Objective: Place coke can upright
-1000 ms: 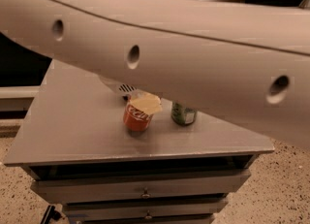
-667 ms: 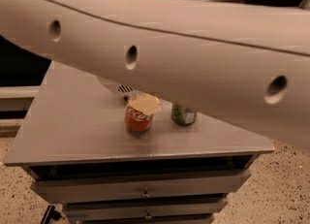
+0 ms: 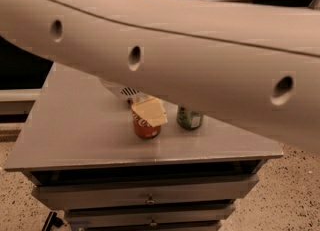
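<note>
Red coke can [image 3: 146,125] upright on grey table [image 3: 75,130], green can [image 3: 189,119] just right. At its top, under the white arm [image 3: 200,60], the gripper [image 3: 148,111]; grip impossible to tell.

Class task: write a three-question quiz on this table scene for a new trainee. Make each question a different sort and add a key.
1. True or false: the coke can lies on its side on the table.
2. What sits beside the coke can, towards the picture's right? A) a blue can B) the green can C) a bottle
3. Fill in the missing word: the gripper is at the ___ end of the coke can, under the big arm that crosses the view.

Key: 1 false, it stands upright; 2 B; 3 top.
</note>
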Controlling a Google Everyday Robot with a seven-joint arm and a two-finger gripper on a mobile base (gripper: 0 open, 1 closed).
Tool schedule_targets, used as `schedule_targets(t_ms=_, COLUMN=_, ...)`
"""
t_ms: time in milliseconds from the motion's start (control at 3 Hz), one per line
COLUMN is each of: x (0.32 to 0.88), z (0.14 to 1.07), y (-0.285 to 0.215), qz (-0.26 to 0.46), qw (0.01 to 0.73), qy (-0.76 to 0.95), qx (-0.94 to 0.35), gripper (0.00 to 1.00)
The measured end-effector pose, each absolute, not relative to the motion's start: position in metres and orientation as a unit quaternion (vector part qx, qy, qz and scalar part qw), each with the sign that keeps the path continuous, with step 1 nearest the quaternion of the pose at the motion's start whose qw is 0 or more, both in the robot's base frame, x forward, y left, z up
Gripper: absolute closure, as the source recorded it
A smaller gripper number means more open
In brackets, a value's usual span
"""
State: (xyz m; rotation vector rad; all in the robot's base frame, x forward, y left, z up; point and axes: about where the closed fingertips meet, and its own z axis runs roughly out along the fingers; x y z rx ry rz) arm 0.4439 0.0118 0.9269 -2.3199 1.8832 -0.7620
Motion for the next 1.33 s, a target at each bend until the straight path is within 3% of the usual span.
schedule_targets(t_ms=667, x=0.444, z=0.929, y=0.011, qz=-0.244, qw=0.033, qy=0.612, qx=-0.751, gripper=0.32)
schedule_targets(t_ms=1333, x=0.450, z=0.969, y=-0.003, qz=-0.202, qw=0.064, qy=0.603, qx=-0.769, gripper=0.00)
